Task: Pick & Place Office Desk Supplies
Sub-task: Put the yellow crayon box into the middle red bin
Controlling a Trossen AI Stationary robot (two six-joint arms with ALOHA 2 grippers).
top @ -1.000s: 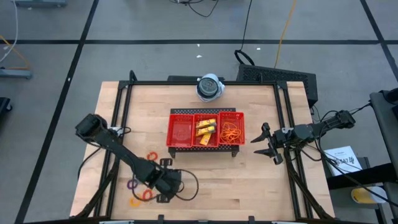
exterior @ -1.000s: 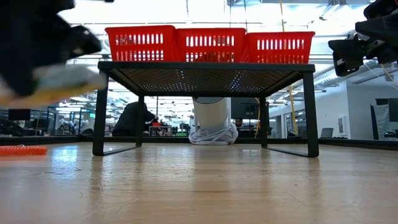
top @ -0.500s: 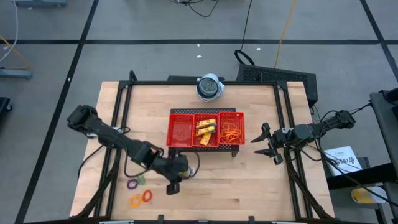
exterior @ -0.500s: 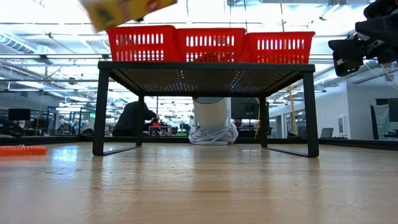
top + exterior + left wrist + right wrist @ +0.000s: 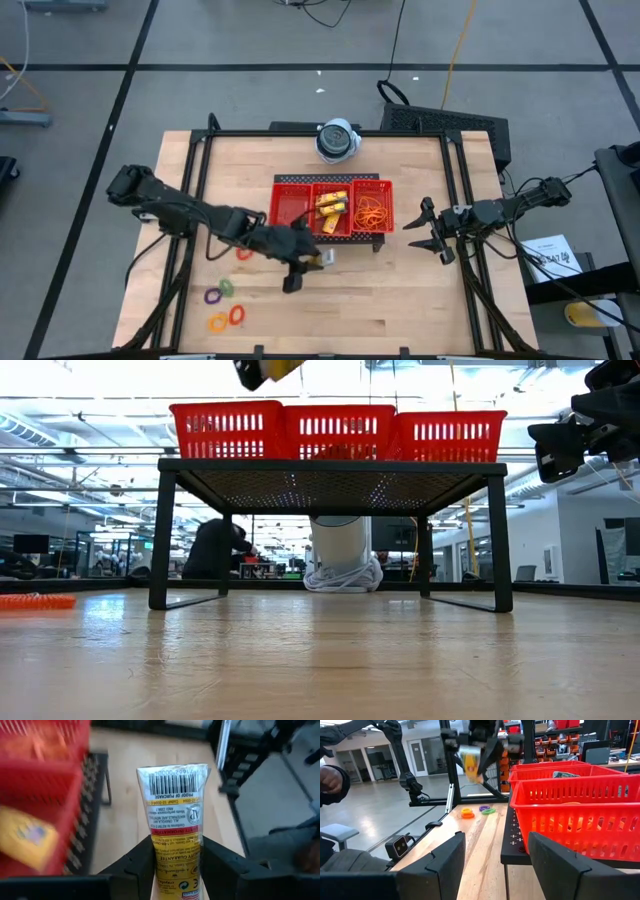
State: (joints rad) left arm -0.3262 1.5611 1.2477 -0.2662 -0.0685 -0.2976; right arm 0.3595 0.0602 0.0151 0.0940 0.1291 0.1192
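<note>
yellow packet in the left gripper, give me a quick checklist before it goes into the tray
1. Yellow packet clamped between the left gripper fingers: ok.
2. Packet lifted clear of the table: ok.
3. Packet over the red tray: not ok, it hangs just in front of the tray.
4. Middle compartment, already holding yellow packets, has room: cannot tell.
5. Right gripper open and parked beside the tray, out of the way: ok.

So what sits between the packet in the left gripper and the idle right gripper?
In the high view, mostly bare table; the red tray's front edge stands just beyond the line from the yellow packet in the left gripper to the right gripper.
</note>
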